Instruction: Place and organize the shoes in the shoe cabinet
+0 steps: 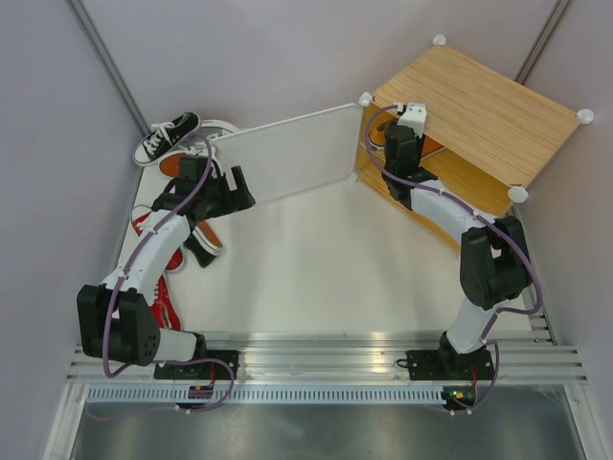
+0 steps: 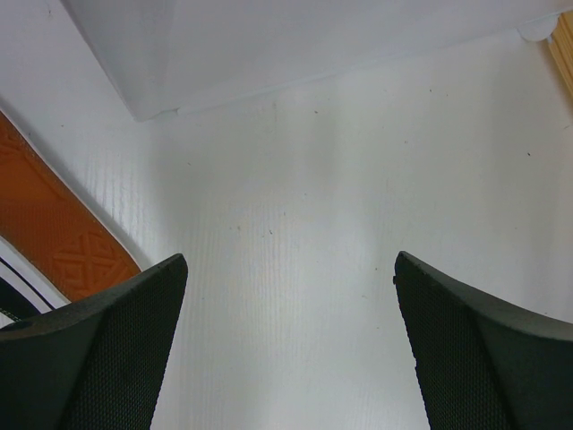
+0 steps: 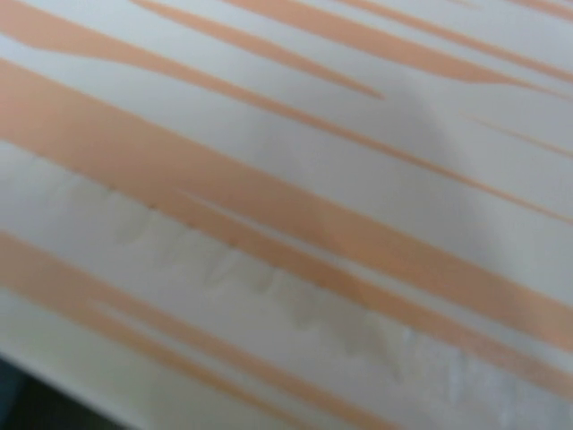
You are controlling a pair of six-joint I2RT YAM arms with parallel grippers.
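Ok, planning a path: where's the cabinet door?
Top view: the cabinet door stands open left of the shoe cabinet, free edge near the left gripper.

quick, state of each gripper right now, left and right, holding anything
left gripper: jaws wide open, holding nothing.
right gripper: reaching into the shoe cabinet, jaws hidden, so open or closed cannot be told.

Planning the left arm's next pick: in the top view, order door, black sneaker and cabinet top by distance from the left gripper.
1. Door, right beside the left gripper.
2. Black sneaker, back left.
3. Cabinet top, back right.
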